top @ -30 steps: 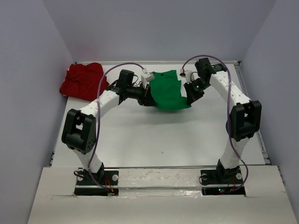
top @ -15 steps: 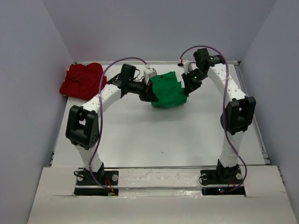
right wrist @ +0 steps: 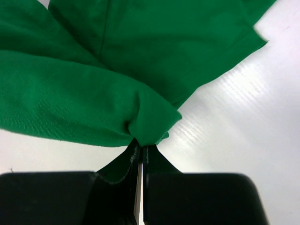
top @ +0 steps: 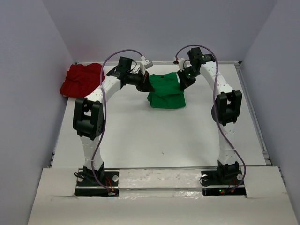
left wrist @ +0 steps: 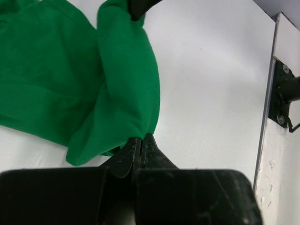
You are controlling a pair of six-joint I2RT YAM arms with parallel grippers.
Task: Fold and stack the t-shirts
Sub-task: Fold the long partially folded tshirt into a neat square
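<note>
I see the bright green cloth t-shirt (top: 166, 93) partly folded at the upper centre of the top view on the white table (top: 154, 136). My left gripper (left wrist: 140, 143) is clamped on a bunched edge at its left side, and my right gripper (right wrist: 140, 152) is pinched tight on a gathered fold at its right; those edges seem slightly lifted, though I can't be sure from above. The deep red cloth t-shirt (top: 83, 80) lies crumpled in the upper left, well apart from both.
</note>
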